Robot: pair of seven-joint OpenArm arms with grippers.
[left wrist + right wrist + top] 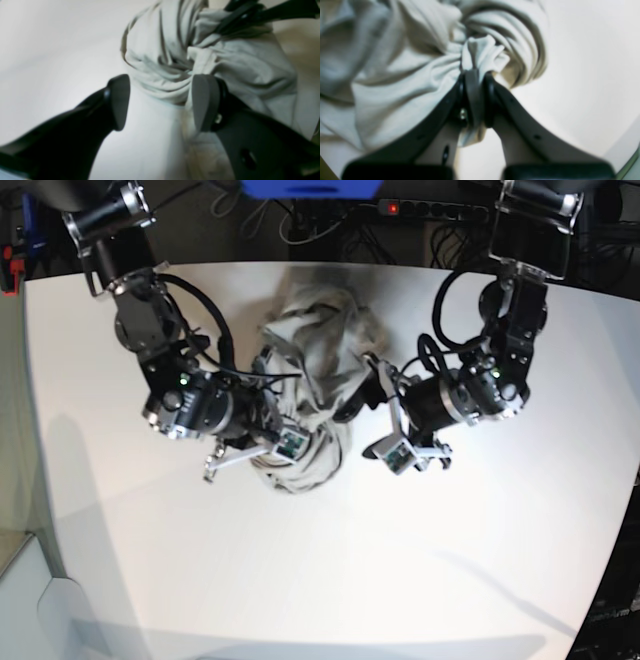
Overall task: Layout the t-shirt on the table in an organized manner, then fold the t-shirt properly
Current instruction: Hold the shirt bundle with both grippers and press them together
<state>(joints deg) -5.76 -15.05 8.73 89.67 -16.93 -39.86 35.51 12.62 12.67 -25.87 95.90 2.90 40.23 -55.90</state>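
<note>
- Large smooth white table (pixel 330 580) with rounded edges: carries everything; bare surface around the cloth on all sides.
- Light grey-beige short-sleeved cotton t-shirt (pixel 315 370): bunched in a wrinkled, twisted heap, not spread. It lies nearer the table's far edge than its near edge, about midway between the two side edges. Folds spiral toward a knot of cloth in both wrist views.
- Right gripper (pixel 475 75), black with grey pads: jaws together, clamped on a pinched tuft of the t-shirt; the tuft fans out just past the fingertips and a scrap of cloth hangs between the fingers lower down. In the base view this arm is on the heap's left flank.
- Left gripper (pixel 160 100), same build: jaws apart, nothing gripped, only the t-shirt's folded edge and bare table showing between them. One pad (pixel 203 100) is touching or just beside the edge of the bunched cloth; the other pad (pixel 120 100) is clear of it, over white table. In the base view this arm is at the heap's right flank.
</note>
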